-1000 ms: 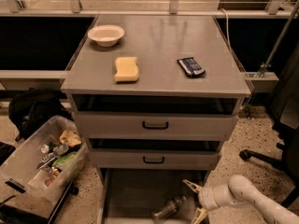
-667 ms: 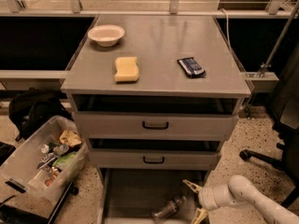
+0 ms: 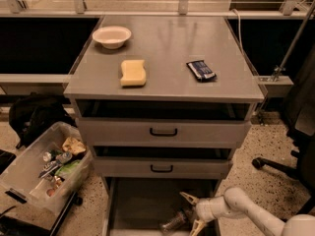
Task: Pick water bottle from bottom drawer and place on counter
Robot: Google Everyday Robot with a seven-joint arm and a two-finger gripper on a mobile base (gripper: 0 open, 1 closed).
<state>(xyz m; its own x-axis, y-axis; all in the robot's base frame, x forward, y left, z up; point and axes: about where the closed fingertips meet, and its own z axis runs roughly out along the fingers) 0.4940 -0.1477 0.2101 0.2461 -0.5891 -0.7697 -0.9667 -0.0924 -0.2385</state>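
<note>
The water bottle [image 3: 175, 221], small, clear and crinkled, lies on its side on the floor of the open bottom drawer [image 3: 142, 200], near the front right. My gripper [image 3: 191, 212] is low at the right side of that drawer, reaching in from the right on the white arm. Its two yellowish fingers [image 3: 188, 197] are spread open, one above and one below the bottle's right end, not closed on it. The counter [image 3: 165, 43] is the grey cabinet top above.
On the counter are a white bowl [image 3: 111, 36], a yellow sponge [image 3: 133, 73] and a dark blue snack packet [image 3: 201, 70]. Two closed drawers with black handles [image 3: 163, 131] sit above the open one. A plastic bin of trash [image 3: 47, 168] stands at left, an office chair base [image 3: 275, 163] at right.
</note>
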